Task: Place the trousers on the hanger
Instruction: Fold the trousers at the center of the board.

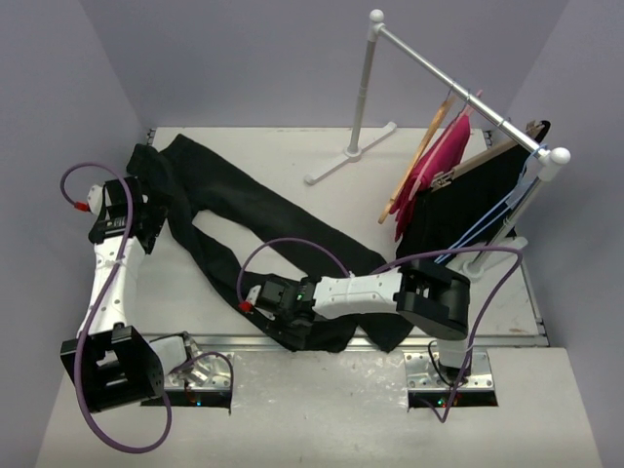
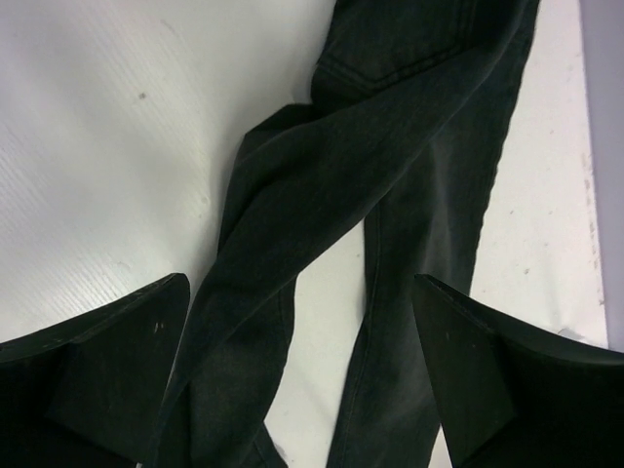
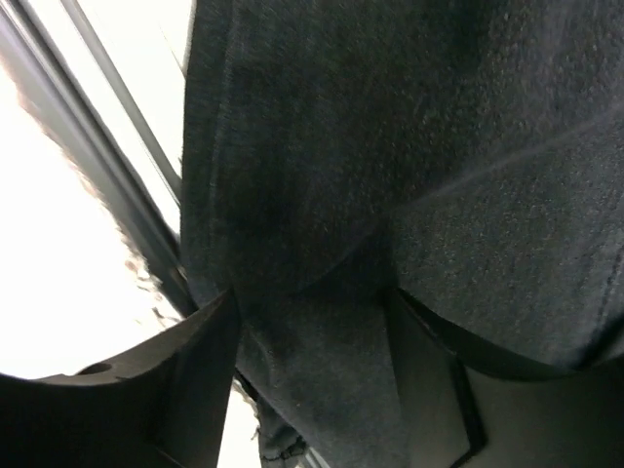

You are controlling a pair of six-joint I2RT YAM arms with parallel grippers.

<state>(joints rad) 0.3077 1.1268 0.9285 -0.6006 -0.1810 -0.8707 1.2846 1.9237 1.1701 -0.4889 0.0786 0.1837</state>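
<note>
The black trousers (image 1: 244, 210) lie flat on the white table, waist at the far left and both legs running toward the near edge. My left gripper (image 1: 144, 222) is open above the upper legs, and in the left wrist view (image 2: 300, 283) the trousers (image 2: 390, 146) lie below its spread fingers. My right gripper (image 1: 285, 317) is at a leg end by the table's front edge. In the right wrist view (image 3: 312, 292) it is closing on a fold of the trousers (image 3: 390, 127). The tan wooden hanger (image 1: 417, 166) hangs on the rail at the far right.
A white clothes rack (image 1: 458, 88) stands at the back right. It carries a magenta-pink garment (image 1: 441, 166), a black garment (image 1: 473, 200) clipped to a flat wooden hanger, and a blue wire hanger (image 1: 499, 213). A metal rail (image 1: 292, 341) edges the table front.
</note>
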